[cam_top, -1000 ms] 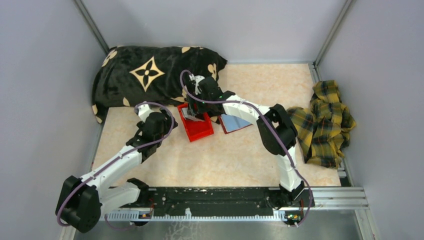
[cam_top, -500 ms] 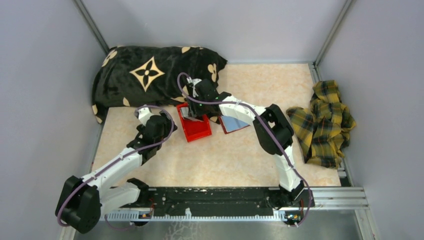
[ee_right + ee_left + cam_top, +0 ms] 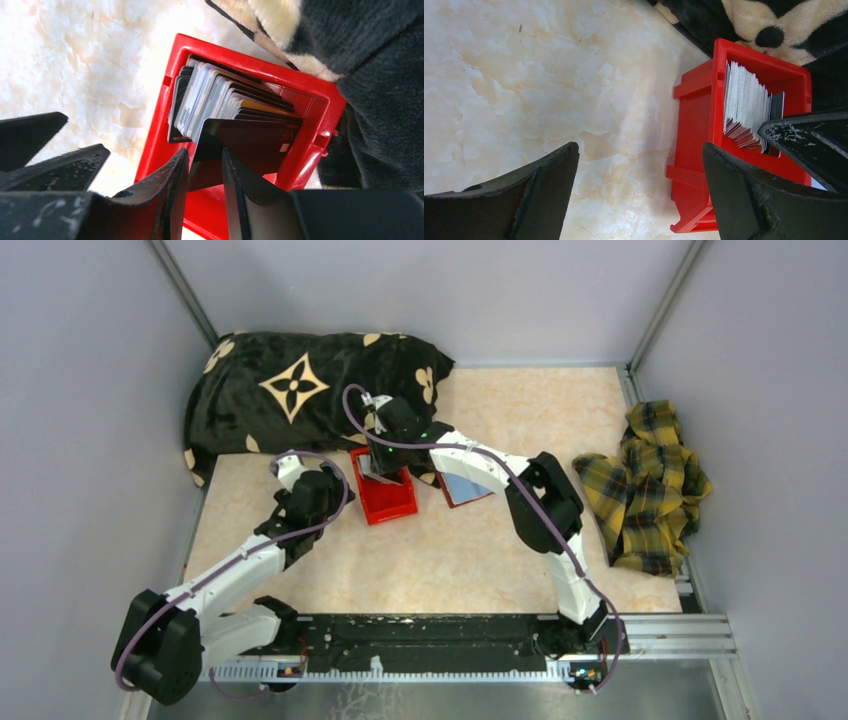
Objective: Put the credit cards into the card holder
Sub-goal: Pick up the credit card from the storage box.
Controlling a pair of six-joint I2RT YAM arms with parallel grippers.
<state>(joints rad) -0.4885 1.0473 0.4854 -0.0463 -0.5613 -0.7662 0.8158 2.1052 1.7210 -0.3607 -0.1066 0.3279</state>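
Red bin (image 3: 155, 125) pick, first step. Saw right jaws at a narrow gap around one dark card (image 3: 250, 142) among the upright cards (image 3: 215, 92); couldn't tell if clamped. Saw left jaws wide open, empty, beside bin. Spotted wallet (image 3: 465, 486) open on bench (image 3: 450, 560), just right of bin. Next likely needed: firm pinch, straight lift, carry to wallet.

Marbled table (image 3: 470, 550): black floral cushion (image 3: 300, 385) far left, red bin (image 3: 390, 502) in the middle, card holder (image 3: 463, 487) just right, plaid cloth (image 3: 650, 485) far right.
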